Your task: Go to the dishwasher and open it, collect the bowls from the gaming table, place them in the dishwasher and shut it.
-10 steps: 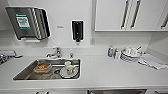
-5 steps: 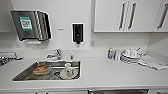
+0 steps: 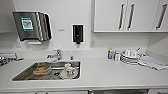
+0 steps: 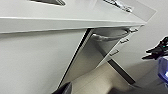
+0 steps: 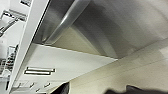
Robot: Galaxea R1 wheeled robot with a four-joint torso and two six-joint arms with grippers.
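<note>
Right wrist view is showing the dishwasher's bar handle beneath the countertop; head view is showing the sink, unshifted since earlier; finger states untellable.

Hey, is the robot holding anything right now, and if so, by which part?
Cannot be told. The dishwasher's bar handle shows close in the right wrist view, but no grasp on it can be seen.

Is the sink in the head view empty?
No, the sink holds a container with orange contents and a mug.
</note>
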